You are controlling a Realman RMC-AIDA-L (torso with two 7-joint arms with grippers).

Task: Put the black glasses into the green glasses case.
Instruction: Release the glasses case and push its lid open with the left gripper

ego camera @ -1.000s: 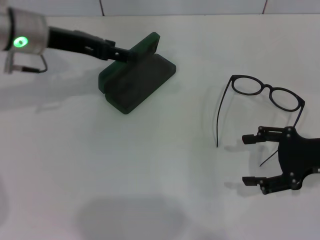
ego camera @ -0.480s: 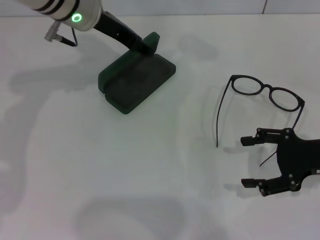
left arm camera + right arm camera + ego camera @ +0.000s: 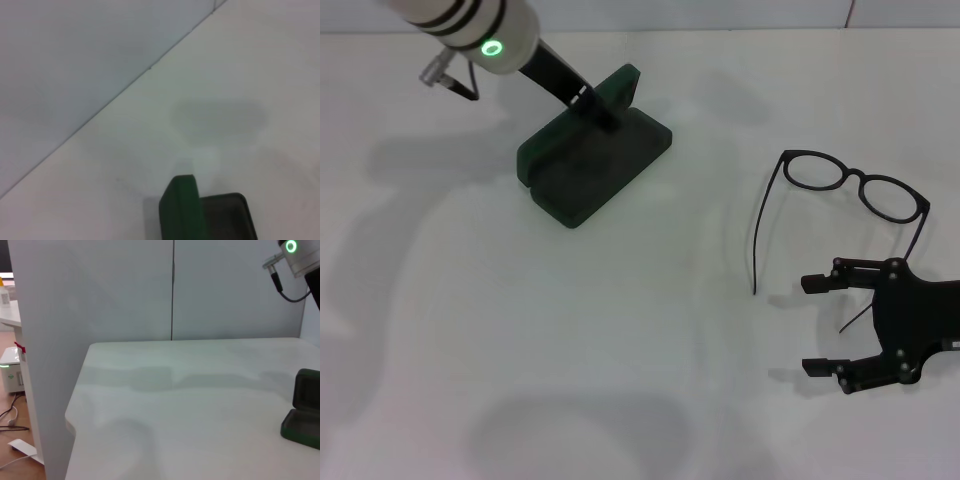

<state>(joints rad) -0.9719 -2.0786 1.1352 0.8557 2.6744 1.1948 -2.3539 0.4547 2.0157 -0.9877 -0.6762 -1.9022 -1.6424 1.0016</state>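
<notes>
The green glasses case [image 3: 592, 160] lies open at the back left of the table, its lid [image 3: 621, 88] standing upright; it also shows in the left wrist view [image 3: 182, 212] and the right wrist view [image 3: 305, 410]. My left gripper [image 3: 592, 104] reaches down from the back left and is shut on the lid's edge. The black glasses [image 3: 855, 185] lie unfolded at the right, one temple arm [image 3: 760, 235] pointing toward me. My right gripper [image 3: 810, 325] hovers open just in front of the glasses, and the other temple arm runs beneath it.
The white table [image 3: 620, 330] ends at a grey wall along the back [image 3: 680, 12]. In the right wrist view the table's side edge [image 3: 75, 405] drops off beside a white partition [image 3: 45, 365].
My left arm has swung from the far left round toward the back, its tip staying at the case lid. The right gripper and the glasses have hardly moved.
</notes>
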